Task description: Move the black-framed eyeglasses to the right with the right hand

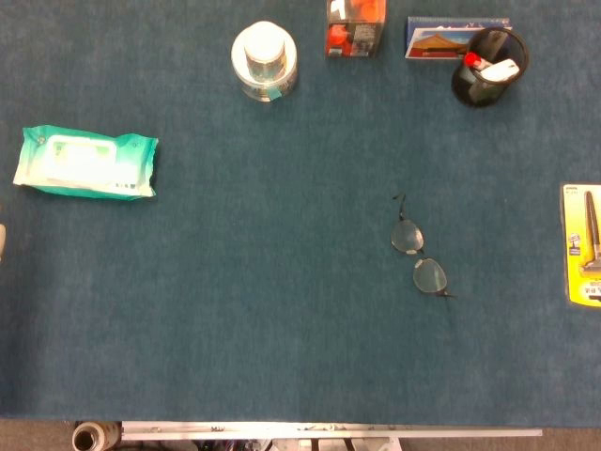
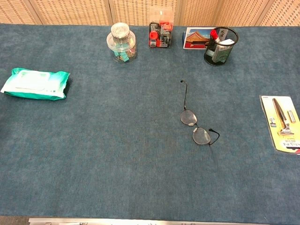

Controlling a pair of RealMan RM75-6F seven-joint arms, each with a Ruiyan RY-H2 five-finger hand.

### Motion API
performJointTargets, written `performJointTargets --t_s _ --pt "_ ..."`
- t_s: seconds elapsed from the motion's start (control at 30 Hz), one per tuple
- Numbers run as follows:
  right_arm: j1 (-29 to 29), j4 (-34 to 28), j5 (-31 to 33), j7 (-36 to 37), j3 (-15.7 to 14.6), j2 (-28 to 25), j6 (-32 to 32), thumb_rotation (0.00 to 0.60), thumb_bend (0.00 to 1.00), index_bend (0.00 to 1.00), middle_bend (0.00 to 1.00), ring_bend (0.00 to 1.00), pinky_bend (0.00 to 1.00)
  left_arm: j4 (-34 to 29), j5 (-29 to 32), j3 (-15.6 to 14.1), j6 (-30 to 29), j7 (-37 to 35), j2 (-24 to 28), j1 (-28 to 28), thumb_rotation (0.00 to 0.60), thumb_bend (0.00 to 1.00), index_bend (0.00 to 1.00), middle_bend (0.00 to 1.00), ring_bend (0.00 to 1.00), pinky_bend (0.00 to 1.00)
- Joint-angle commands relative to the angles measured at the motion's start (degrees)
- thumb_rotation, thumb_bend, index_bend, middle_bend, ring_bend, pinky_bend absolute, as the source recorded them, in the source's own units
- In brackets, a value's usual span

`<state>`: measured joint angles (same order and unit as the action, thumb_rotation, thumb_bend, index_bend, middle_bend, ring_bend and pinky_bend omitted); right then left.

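The black-framed eyeglasses lie flat on the blue table cloth, right of centre, with their lenses in a diagonal line. In the chest view the eyeglasses show one temple arm stretching toward the back and the other folded short at the front right. Only a tip of the left hand shows, at the left edge of the head view, and nothing touches the glasses.
A green wet-wipe pack lies at the left. Along the back stand a clear jar, a red-and-clear box, a postcard and a black mesh pen cup. A yellow carded razor pack lies at the right edge.
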<state>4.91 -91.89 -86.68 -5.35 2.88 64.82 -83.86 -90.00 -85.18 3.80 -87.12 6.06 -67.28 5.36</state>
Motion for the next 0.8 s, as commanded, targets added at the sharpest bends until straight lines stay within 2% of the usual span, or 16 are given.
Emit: performJointTargets --t_s 0.03,0.4,0.8 --pt "0.02 0.11 -0.11 0.24 0.0 0.01 -0.08 0.6 0.28 0.37 0.43 0.3 0.43 0.3 -0.14 -0.09 0.21 -0.32 0.01 0.11 0.6 0.34 0.47 0.57 0.42 0.51" --pt "1.46 0.82 -0.96 -0.45 -0.65 1.03 2.4 0.6 0.28 0.37 0.43 0.3 0.43 0.47 0.66 0.07 0.03 -0.72 0.23 -0.27 0.6 0.34 0.47 0.57 0.42 0.51" --pt "3.77 -0.96 -12.66 -1.71 -1.82 2.4 -1.77 0.6 0.28 0.37 0.43 0.3 0.45 -0.8 -0.42 -0.43 -2.56 -1.13 1.33 -1.86 0.6 0.34 0.47 0.57 0.42 0.51"
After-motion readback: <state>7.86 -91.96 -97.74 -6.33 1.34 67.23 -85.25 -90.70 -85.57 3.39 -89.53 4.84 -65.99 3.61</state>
